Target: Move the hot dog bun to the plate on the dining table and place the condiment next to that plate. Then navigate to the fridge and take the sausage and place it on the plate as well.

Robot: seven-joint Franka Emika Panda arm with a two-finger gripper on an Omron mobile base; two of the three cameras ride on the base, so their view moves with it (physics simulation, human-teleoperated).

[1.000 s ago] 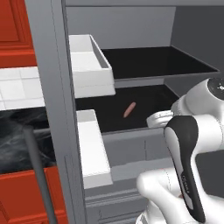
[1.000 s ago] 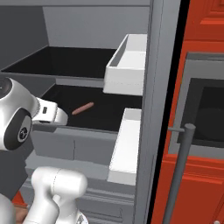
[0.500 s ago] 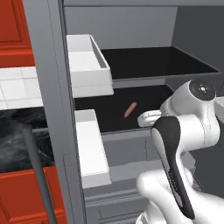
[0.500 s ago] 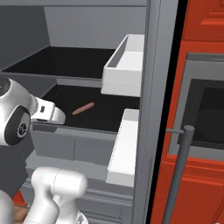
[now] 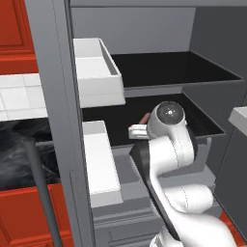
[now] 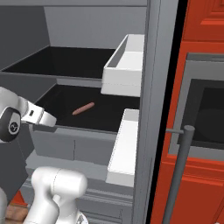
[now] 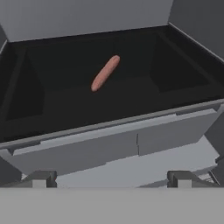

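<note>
The fridge (image 5: 53, 96) (image 6: 153, 87) stands open in front of me. On its lower black shelf (image 7: 131, 100) the thin reddish-brown sausage (image 7: 105, 73) (image 6: 83, 109) lies alone, slanted. In the left base view only one end of the sausage (image 5: 144, 117) peeks out from behind the arm. My gripper (image 7: 111, 179) (image 6: 52, 121) hovers just outside the shelf's grey front lip, level with it and a short way short of the sausage. Its jaws stand wide open with nothing between them.
Two white door bins (image 5: 96, 72) (image 5: 99, 154) hang on the open fridge door, close to the arm's side. An upper black shelf (image 6: 65, 61) overhangs the lower one. Red cabinets and a dark fridge door handle (image 6: 179, 166) flank the fridge.
The arm's upper joints have swung left in the left base view and now cover most of the sausage. The hand has dipped slightly before the shelf. The jaws stayed open.
</note>
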